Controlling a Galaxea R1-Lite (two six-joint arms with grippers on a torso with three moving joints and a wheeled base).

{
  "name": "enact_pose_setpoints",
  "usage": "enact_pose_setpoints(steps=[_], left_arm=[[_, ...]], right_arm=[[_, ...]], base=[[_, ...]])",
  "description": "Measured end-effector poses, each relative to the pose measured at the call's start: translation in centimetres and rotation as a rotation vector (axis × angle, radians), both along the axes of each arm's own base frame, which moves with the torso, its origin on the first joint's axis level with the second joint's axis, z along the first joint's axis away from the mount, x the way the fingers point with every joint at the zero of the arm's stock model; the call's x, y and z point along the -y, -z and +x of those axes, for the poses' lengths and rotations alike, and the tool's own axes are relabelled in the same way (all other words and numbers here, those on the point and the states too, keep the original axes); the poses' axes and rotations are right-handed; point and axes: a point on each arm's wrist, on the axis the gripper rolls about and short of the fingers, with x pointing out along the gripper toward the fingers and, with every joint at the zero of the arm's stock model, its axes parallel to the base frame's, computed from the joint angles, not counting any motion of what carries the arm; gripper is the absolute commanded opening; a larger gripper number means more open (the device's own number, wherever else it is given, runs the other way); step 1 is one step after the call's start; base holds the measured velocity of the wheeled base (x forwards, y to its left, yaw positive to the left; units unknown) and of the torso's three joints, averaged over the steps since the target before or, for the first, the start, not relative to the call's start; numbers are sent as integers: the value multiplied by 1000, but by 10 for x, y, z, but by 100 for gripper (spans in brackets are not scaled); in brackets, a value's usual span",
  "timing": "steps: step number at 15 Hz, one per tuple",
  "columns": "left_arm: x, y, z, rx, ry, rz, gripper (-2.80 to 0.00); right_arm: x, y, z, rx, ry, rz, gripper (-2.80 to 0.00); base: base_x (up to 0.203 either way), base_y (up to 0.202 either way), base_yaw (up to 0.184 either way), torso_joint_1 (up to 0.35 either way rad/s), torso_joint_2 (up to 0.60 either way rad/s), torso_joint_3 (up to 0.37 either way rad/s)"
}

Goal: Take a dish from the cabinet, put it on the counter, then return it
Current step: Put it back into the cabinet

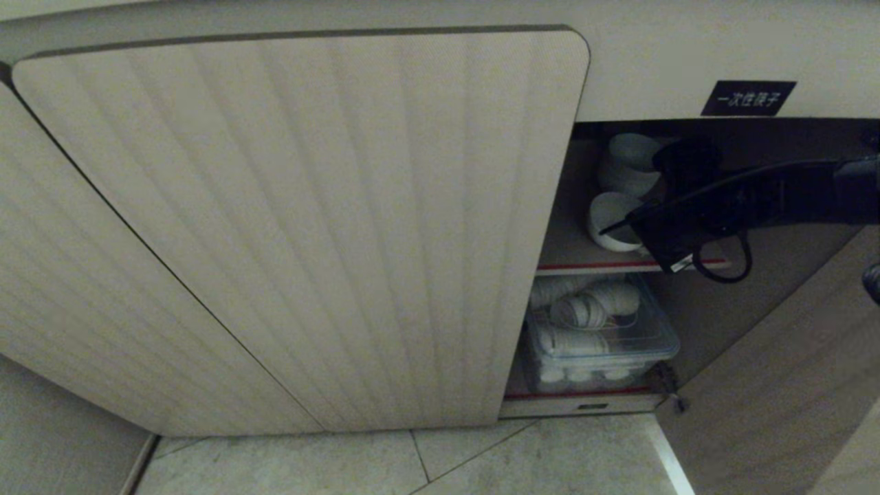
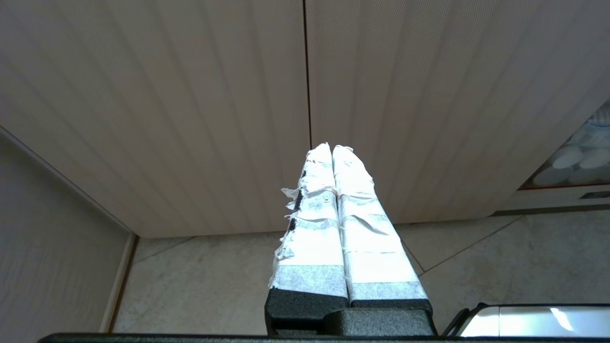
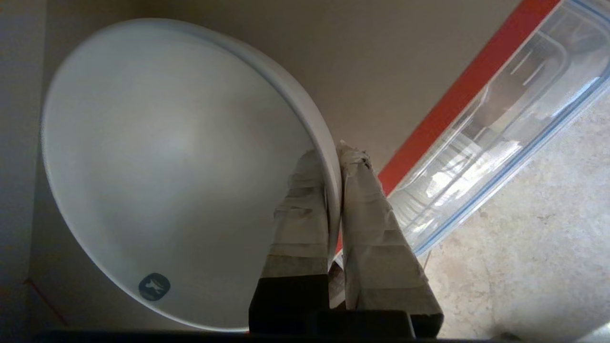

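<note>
My right gripper [image 3: 333, 157] was clamped on the rim of the dish [image 3: 167, 157], one taped finger inside the bowl and the other outside against its wall, so the thin rim ran straight between my jaws and the deep body of the bowl lay off to the inner finger's side. The dish was over the upper, red-edged shelf [image 1: 584, 265] of the cabinet [image 1: 646, 75], near that shelf's front edge and close to the closed door [image 1: 309, 227] on the opening's left side; I could not tell whether its foot touched the shelf. Another white bowl [image 1: 629, 165] sat just behind it, deeper in. My right arm reached in from the right side of the opening, gripper angled down and the bowl's mouth facing up. Below, a clear plastic bin [image 1: 605, 337] held more white ware. My judgement was that the bowl was now to be let go on the shelf. My left gripper [image 2: 332, 152] hung parked outside, fingers pressed together on nothing, facing the closed doors.
</note>
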Motion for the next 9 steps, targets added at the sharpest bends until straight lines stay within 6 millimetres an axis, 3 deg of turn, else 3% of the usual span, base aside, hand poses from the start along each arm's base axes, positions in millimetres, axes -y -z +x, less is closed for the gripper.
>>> enact_pose_setpoints(steps=[9], left_arm=[[0, 0, 0, 0, 0, 0, -280]], right_arm=[[0, 1, 1, -4, -6, 4, -280]], base=[[0, 0, 0, 0, 0, 0]])
